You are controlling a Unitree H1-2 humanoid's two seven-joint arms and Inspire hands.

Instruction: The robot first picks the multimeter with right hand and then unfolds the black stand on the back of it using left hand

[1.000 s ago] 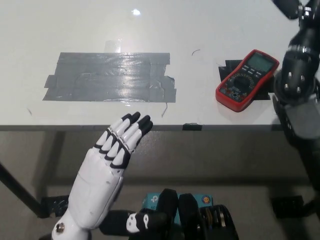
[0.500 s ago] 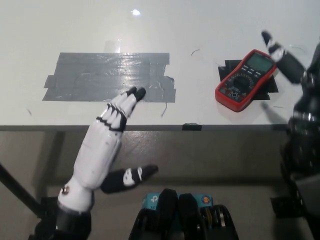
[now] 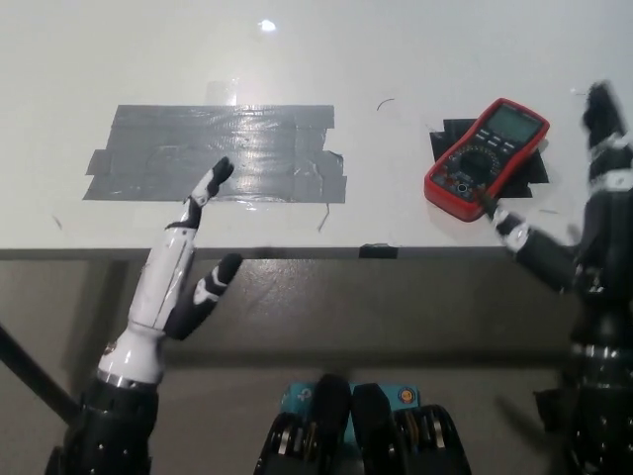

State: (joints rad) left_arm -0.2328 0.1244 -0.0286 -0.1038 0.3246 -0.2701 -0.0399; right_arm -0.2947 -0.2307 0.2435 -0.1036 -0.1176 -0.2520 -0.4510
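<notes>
White surface, grey tape patch. Multimeter lies near the front edge. My right robot hand spread empty beside it; a clumsy approach could nudge it off. Left robot hand released, idle.

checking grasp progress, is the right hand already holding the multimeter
No, the black right hand is open beside the multimeter, which lies flat on the table with nothing closed around it.

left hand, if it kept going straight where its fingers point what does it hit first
Probably the grey tape patch on the white table: the open left hand points up over its lower edge. Its height above the table is unclear.
</notes>
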